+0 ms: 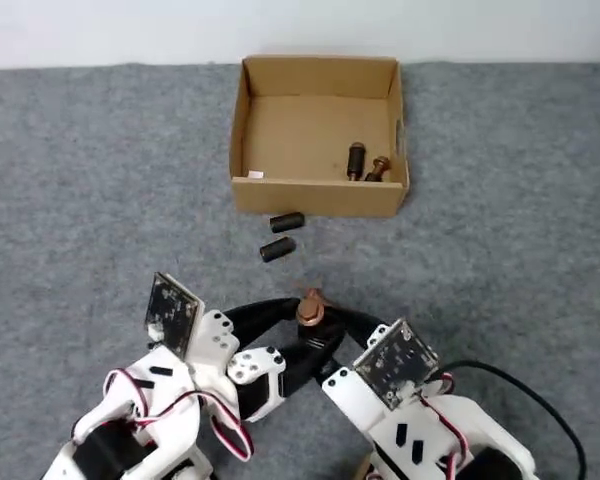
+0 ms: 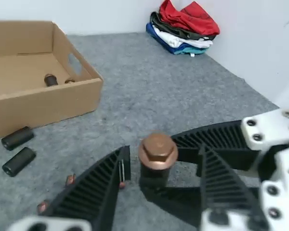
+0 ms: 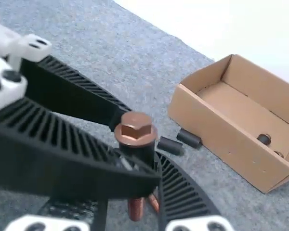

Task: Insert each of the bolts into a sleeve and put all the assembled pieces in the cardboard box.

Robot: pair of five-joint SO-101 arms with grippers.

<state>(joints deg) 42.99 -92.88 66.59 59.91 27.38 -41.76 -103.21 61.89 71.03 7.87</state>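
Observation:
A copper hex-head bolt (image 1: 310, 309) stands upright in a black sleeve (image 2: 153, 174); its threaded end sticks out below (image 3: 135, 208). Both grippers meet at this piece, in front of the cardboard box (image 1: 320, 196). My right gripper (image 3: 142, 166) is shut on the sleeve. My left gripper (image 2: 164, 159) is open, one finger on either side of the sleeve without touching it. Two loose sleeves (image 1: 287, 221) (image 1: 278, 249) lie just in front of the box. Two assembled pieces (image 1: 356, 160) (image 1: 378, 168) lie in the box's near right corner. Two loose bolts (image 2: 70, 180) (image 2: 41, 207) lie on the carpet under the left gripper.
Grey carpet covers the whole table, with open room on both sides of the box. A black cable (image 1: 520, 385) trails behind the right arm. A pile of folded clothes (image 2: 183, 26) lies in the far corner by the white wall.

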